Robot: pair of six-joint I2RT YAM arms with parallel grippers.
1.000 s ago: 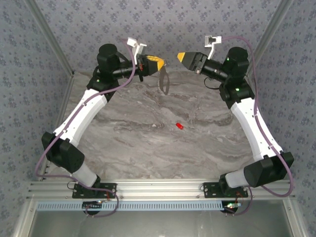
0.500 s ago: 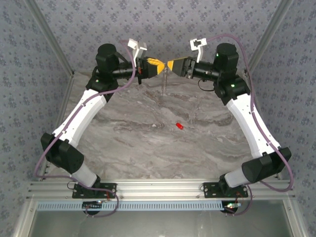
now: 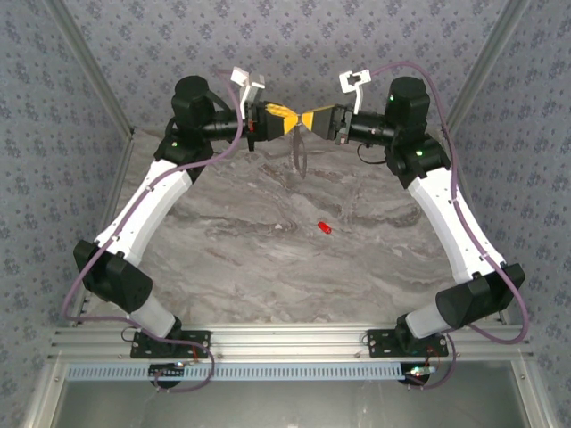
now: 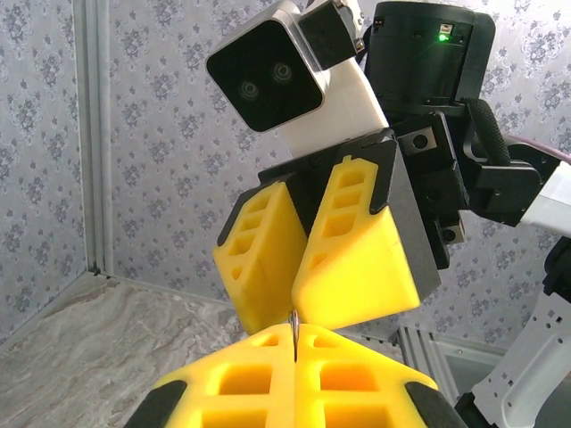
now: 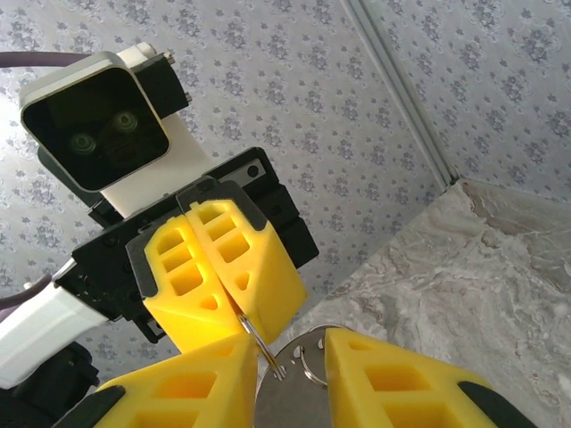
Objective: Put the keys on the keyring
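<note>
Above the far edge of the surface [image 3: 232, 259], left fingers [image 4: 223, 383] are clamped flat on the keyring [image 3: 300, 156], loop hanging below, presumably to present it steady. Right fingers [image 5: 393, 383] stand narrow on either side of it; cannot tell if they grip. Red key [image 3: 324, 229] lies mid-surface, well apart, unthreaded. No legible writing.

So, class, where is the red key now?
In the top view the red key lies on the marble table, just right of centre, nearer the right arm than the left.
</note>
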